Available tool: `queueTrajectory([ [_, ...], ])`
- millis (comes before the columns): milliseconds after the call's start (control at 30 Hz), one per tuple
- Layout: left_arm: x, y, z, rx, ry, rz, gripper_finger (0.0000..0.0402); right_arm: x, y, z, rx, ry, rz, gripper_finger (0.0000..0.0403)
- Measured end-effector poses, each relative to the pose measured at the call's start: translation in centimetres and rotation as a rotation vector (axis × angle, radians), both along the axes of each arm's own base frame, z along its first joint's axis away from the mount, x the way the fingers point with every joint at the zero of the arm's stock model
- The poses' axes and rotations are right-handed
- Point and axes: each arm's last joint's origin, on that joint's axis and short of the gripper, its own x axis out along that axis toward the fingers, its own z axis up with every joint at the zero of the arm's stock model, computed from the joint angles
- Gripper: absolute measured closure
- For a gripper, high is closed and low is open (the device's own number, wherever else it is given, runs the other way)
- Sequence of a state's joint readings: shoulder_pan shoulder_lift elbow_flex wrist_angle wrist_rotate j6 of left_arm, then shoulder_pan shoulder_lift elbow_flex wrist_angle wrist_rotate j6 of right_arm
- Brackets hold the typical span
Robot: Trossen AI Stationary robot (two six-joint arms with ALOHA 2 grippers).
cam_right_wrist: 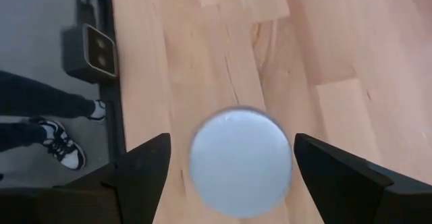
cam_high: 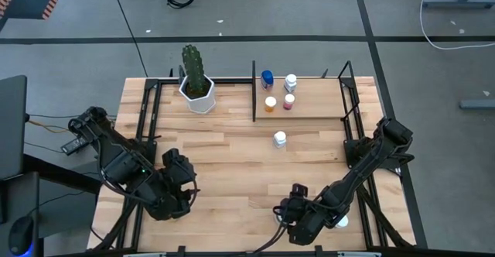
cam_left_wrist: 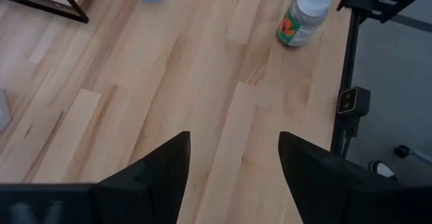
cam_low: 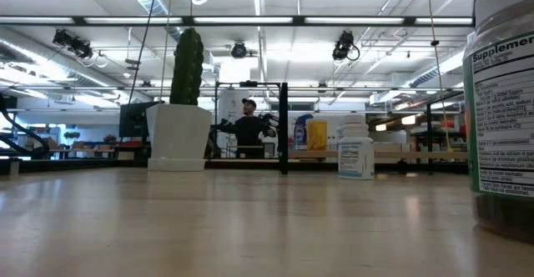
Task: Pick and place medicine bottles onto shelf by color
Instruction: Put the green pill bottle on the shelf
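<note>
A green-bodied, white-capped bottle (cam_high: 341, 223) stands on its base near the table's near edge, just right of the middle; it looms large in the low view (cam_low: 503, 118). My right gripper (cam_right_wrist: 231, 146) hangs over it pointing down, open, one finger on each side of the white cap (cam_right_wrist: 239, 160) with a gap on both sides. My left gripper (cam_left_wrist: 234, 140) is open above bare wood at the near left (cam_high: 182, 183). A white bottle (cam_high: 279, 139) stands alone mid-table. On the shelf (cam_high: 317, 110) stand blue (cam_high: 267, 77), white (cam_high: 291, 81), orange (cam_high: 270, 104) and pink (cam_high: 288, 101) bottles.
A cactus in a white hexagonal pot (cam_high: 197, 87) stands at the far left. Black metal posts (cam_high: 254, 90) frame the shelf and run along both table sides. A small camera (cam_right_wrist: 98, 48) sits at the near edge beside the green bottle. A person (cam_low: 248, 131) is in the room beyond.
</note>
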State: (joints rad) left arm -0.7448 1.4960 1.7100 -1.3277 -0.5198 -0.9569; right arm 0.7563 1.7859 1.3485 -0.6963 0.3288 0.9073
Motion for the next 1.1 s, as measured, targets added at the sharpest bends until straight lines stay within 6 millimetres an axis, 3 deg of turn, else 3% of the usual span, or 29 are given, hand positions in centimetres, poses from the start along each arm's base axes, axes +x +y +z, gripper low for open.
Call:
queueTrajectory([
  [200,0.0,0.0,0.0,-0.001,0.000,0.001,0.0170,-0.2,-0.2,-1.5,0.055,0.011,-0.055,0.0081],
  [533,0.0,0.0,0.0,-0.001,0.000,0.001,0.0173,-0.5,-0.4,-1.7,0.017,0.032,-0.045,0.0083],
  [867,0.1,0.1,0.0,0.007,-0.008,0.009,0.0173,-0.5,-0.7,-1.6,-0.032,0.012,-0.070,0.0157],
  [1100,0.7,1.0,0.1,0.076,-0.027,0.035,0.0179,-0.3,-1.5,-0.8,-0.100,0.029,-0.133,0.0162],
])
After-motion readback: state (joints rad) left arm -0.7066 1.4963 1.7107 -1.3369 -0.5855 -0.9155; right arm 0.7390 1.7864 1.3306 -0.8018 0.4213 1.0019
